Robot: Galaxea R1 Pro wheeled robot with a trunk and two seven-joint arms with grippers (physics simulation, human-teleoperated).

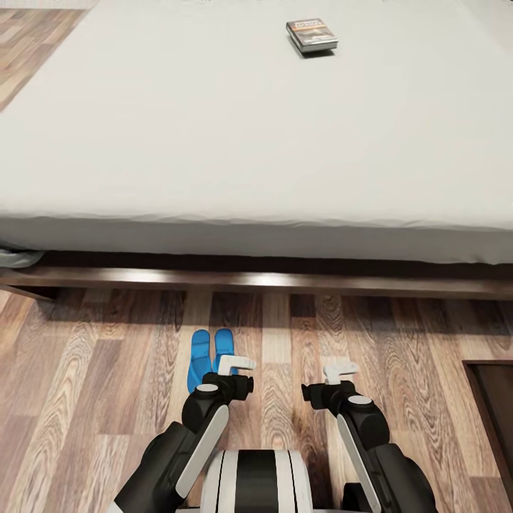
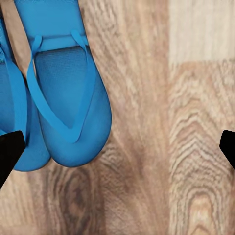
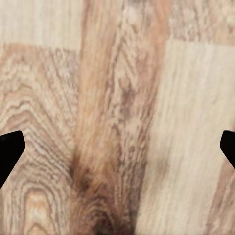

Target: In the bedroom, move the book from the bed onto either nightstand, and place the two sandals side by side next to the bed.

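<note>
Both sandals lie side by side on the floor just beside the bed, apparently already placed. The book lies far across the bed. Left end effector and right end effector hang released, empty.

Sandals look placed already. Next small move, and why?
Probably raise the right pincer toward the book and roll closer to the bed. The two sandals already lie side by side on the floor near the bed frame, while the book sits far back on the mattress, likely beyond reach. Both pincers hang open and empty over the planks.
</note>
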